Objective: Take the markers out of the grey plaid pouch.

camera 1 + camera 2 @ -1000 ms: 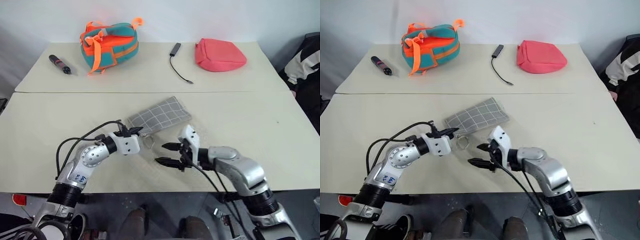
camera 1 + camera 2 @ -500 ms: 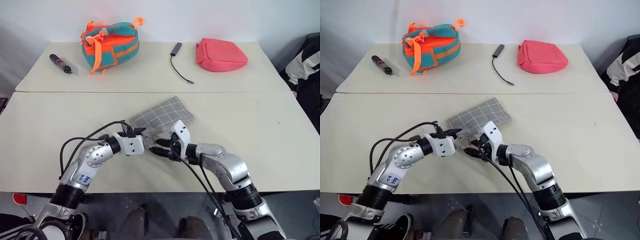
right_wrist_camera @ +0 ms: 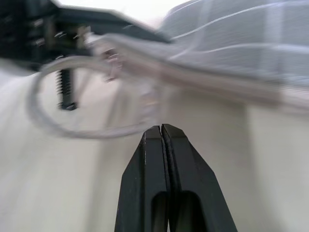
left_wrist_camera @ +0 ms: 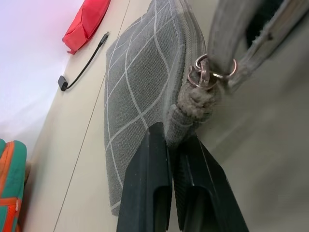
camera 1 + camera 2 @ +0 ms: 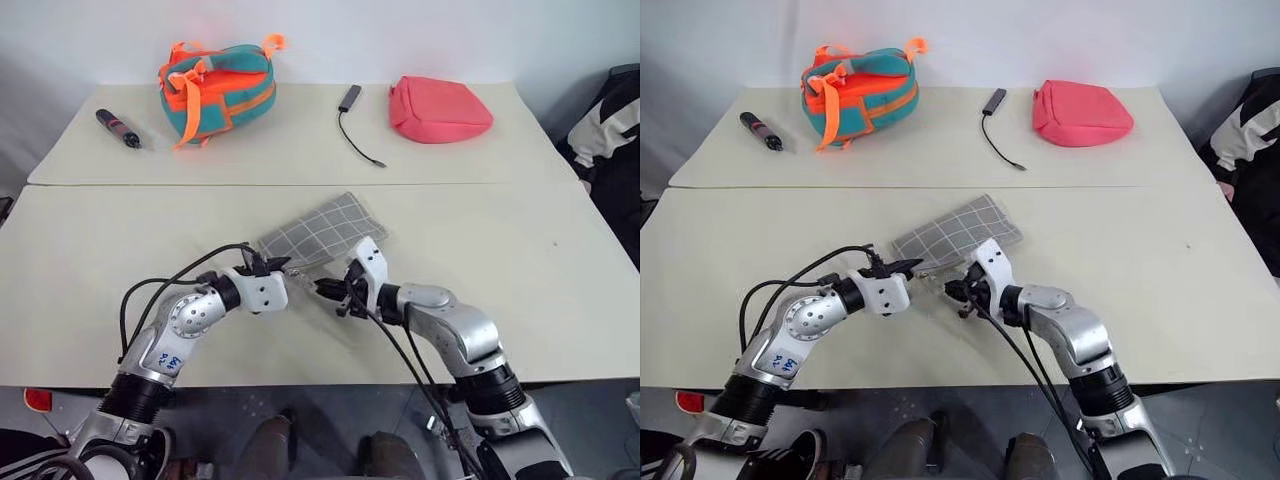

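The grey plaid pouch (image 5: 320, 230) lies flat in the middle of the near table, its zipper end with metal rings (image 4: 212, 72) towards me. My left gripper (image 5: 285, 268) is shut on the pouch's near corner, with the fabric pinched between its fingers (image 4: 149, 164). My right gripper (image 5: 325, 290) is shut just beside it, at the same end. Its tips (image 3: 161, 128) meet a pale loop hanging off the zipper. I cannot tell whether the loop is pinched. The markers are hidden.
On the far table are a teal-and-orange bag (image 5: 217, 85), a black pen with a red band (image 5: 118, 128), a black cable (image 5: 355, 125) and a pink pouch (image 5: 438, 108). A seam splits the two tables. Dark-and-white clothing (image 5: 612, 115) shows at the right edge.
My right gripper has gone from open to shut and has moved forward to the pouch's zipper end. The left gripper has kept its hold and place.
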Robot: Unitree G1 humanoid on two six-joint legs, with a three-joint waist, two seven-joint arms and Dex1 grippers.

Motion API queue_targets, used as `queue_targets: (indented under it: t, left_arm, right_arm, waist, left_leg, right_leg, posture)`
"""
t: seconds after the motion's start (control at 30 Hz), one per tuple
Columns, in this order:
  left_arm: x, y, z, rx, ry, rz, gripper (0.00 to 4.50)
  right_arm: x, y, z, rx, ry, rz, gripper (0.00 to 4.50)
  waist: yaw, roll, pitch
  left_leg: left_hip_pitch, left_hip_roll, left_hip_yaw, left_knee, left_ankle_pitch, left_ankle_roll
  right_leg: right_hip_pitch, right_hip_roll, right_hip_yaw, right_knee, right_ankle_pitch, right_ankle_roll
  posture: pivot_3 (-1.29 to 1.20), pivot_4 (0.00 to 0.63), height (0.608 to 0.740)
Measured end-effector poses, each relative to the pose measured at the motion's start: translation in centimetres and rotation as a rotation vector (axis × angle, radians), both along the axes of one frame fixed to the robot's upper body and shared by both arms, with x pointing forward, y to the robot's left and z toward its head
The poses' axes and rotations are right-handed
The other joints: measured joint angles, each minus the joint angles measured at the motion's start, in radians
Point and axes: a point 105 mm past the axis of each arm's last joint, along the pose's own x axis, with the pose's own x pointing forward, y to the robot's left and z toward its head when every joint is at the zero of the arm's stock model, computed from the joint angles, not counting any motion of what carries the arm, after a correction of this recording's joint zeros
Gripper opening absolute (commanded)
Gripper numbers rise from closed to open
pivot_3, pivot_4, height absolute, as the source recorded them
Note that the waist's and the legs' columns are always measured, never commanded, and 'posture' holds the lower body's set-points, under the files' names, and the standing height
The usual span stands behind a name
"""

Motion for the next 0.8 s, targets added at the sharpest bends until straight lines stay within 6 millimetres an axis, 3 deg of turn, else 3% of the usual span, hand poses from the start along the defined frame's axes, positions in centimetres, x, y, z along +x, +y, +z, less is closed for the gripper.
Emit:
queue_targets:
  t: [0.27,0.4,0.67,0.8]
  left_arm:
    - [-0.3,0.6,-0.1,-0.029,0.016,0.017,0.00]
    - [-0.1,0.5,0.0,-0.055,0.033,0.032,0.00]
    - [0.1,-0.4,0.1,0.005,0.009,0.004,0.00]
    - [0.2,-1.0,0.2,0.045,-0.014,-0.015,0.00]
  right_arm:
    - [1.5,-2.3,0.7,-0.011,-0.036,-0.055,0.05]
    - [0.7,-2.3,0.7,-0.006,-0.025,-0.002,0.95]
    - [-2.2,-0.4,1.9,0.087,0.092,0.128,3.75]
    - [-2.7,-0.1,2.4,0.097,0.101,0.140,3.75]
  waist:
    - [-0.003,0.000,0.000]
    - [-0.002,0.000,0.000]
    - [0.001,0.000,0.000]
    - [0.002,0.000,0.000]
  left_leg:
    - [0.000,0.001,0.001,0.000,0.000,0.000]
    - [0.000,0.001,0.001,0.000,0.000,0.000]
    - [0.000,0.001,0.001,0.000,0.000,0.000]
    - [0.000,0.001,0.001,0.000,0.000,0.000]
  right_leg:
    - [0.000,0.000,0.000,0.000,0.000,0.000]
    - [0.000,0.000,0.000,0.000,0.000,0.000]
    - [0.000,0.000,0.000,0.000,0.000,0.000]
    - [0.000,0.000,0.000,-0.001,0.000,0.000]
  posture:
    - [0.00,0.150,0.740]
    - [0.00,0.150,0.740]
    - [0.00,0.150,0.740]
    - [0.00,0.150,0.740]
